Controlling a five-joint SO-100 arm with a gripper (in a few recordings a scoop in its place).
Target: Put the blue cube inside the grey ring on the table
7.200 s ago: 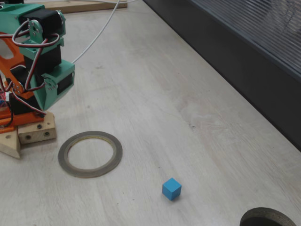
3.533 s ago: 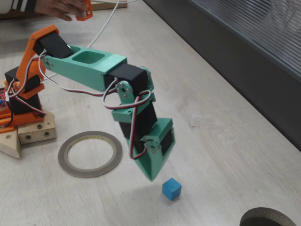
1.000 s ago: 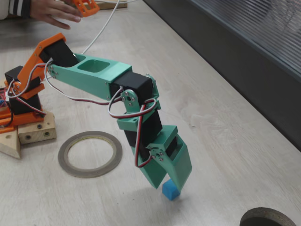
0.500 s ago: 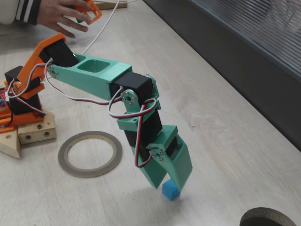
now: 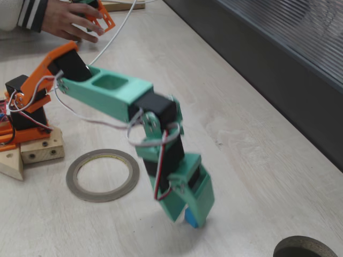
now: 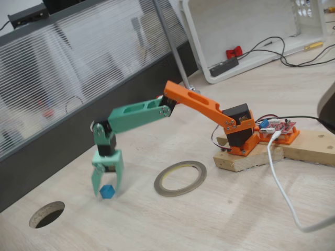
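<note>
Since half a second ago the arm has shifted slightly and its green wrist now shows motion blur, while the blue cube (image 5: 191, 217) sits at the same spot on the table (image 5: 241, 160). Seven seconds back the arm was folded at its base and the cube lay alone in the open.

Now the gripper (image 6: 107, 192) points straight down over the cube, and its two green fingers (image 6: 95, 183) stand on either side of it, the cube (image 6: 107, 191) between them near the tips. Its jaws are part open around the cube, but I cannot tell whether the pads actually press on it (one fixed view hides most of the cube behind the green claw (image 5: 188, 217)). The cube appears to rest on or just at the wood surface.

Beside it the grey ring (image 5: 103, 174) lies flat, apart from the cube, between the gripper and the arm's wooden base (image 5: 32, 152). Its opening (image 6: 180, 178) shows bare table.
</note>
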